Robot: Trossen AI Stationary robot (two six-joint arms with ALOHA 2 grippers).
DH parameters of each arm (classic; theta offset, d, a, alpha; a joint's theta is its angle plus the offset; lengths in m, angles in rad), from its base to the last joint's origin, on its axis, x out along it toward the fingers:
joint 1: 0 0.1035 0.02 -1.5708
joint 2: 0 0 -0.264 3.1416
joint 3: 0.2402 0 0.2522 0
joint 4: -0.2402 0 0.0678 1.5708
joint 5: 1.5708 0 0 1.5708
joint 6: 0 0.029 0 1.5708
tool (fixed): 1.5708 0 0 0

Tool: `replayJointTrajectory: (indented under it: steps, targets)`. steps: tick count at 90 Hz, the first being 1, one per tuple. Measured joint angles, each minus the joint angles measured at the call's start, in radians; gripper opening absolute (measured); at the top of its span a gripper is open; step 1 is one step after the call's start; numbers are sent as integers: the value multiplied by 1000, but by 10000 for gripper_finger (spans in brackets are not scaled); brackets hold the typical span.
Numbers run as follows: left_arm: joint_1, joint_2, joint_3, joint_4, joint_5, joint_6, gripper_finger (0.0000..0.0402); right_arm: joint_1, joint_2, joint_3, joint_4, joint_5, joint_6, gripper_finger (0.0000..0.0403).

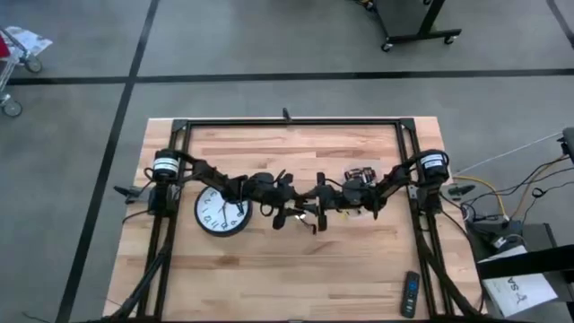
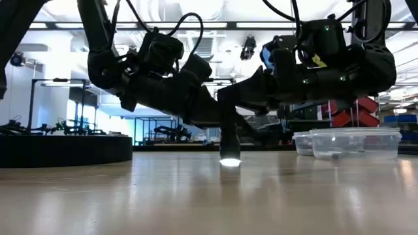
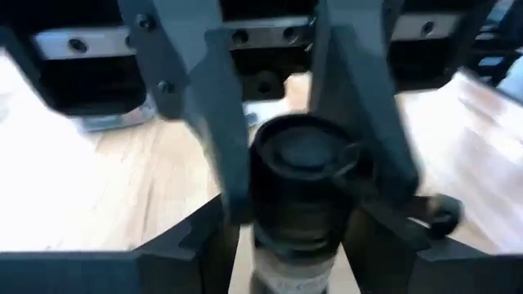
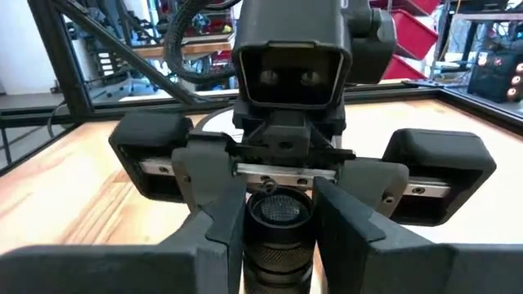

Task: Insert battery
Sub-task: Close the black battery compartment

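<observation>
A black flashlight (image 2: 229, 140) stands upright mid-table, its lit end (image 2: 230, 161) down on the wood. My left gripper (image 1: 289, 213) reaches it from the table's left and my right gripper (image 1: 316, 211) from the right, so they meet face to face. Each is shut on the flashlight's barrel. The left wrist view looks down on the flashlight's round upper end (image 3: 304, 151). The right wrist view shows that end (image 4: 279, 211) between my right fingers, with the left gripper right behind it. No battery shows in any view. My left gripper pinches the flashlight's barrel (image 3: 265, 216) between its two fingers (image 3: 192, 245), slanting clearly down from the table's left and lying across the barrel. The flashlight stands upright with its lit end on the table. My right gripper pinches the barrel (image 4: 257, 237) just below its upper end, one finger (image 4: 216, 233) on each side. It comes from the table's right, slanting slightly down, and lies across the barrel. The flashlight stays upright on the table.
A round white wall clock (image 1: 221, 213) lies flat under the left arm. A clear plastic tub (image 2: 346, 143) stands behind the right arm. A dark remote (image 1: 409, 294) lies near the front right corner. A black frame (image 1: 287, 123) borders the table's far and side edges.
</observation>
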Motion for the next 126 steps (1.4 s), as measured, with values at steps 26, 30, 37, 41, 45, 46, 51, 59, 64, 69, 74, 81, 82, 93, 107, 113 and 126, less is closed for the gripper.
replayJointTrajectory:
  steps: [26,30,37,41,45,46,51,59,64,69,74,81,82,93,107,113,126]
  targets:
    - [3,-3,-10,-25,31,21,119,8,-2,-3,0,0,13,92]
    - [4,-3,-14,-16,43,30,116,11,-2,-3,1,0,11,92]
    - [13,-3,-19,-4,87,50,117,17,-2,-3,1,1,11,92]
    - [24,-3,-20,-4,122,67,121,20,-2,-3,1,0,11,92]
    - [41,-3,-21,-2,167,76,126,23,-2,-3,1,-1,11,92]
    - [46,-3,-21,0,180,77,128,23,-2,-3,1,-1,11,92]
    - [73,-4,-21,16,252,77,136,25,-2,-4,1,-1,11,92]
    - [111,-5,-21,47,345,64,148,27,-2,-4,1,-1,12,92]
    - [124,-5,-21,61,381,67,153,27,-2,-3,1,-1,13,92]
    - [133,-5,-21,70,406,76,157,28,-2,-2,1,-3,10,92]
    - [140,-5,-21,71,428,82,161,28,-2,-1,0,-7,6,92]
    - [149,-5,-21,71,472,97,162,29,-2,3,0,-14,-2,92]
    - [151,-5,-21,71,479,99,162,29,-2,4,-1,-16,-2,92]
    - [162,-5,-19,70,526,117,154,29,-1,11,-5,-37,-9,92]
    - [159,0,-19,68,514,144,136,29,-1,17,-8,-39,-9,92]
    - [156,1,-19,62,508,149,131,29,-1,18,-9,-38,-6,92]
    - [149,1,-19,53,499,154,129,29,-1,18,-10,-38,-7,92]
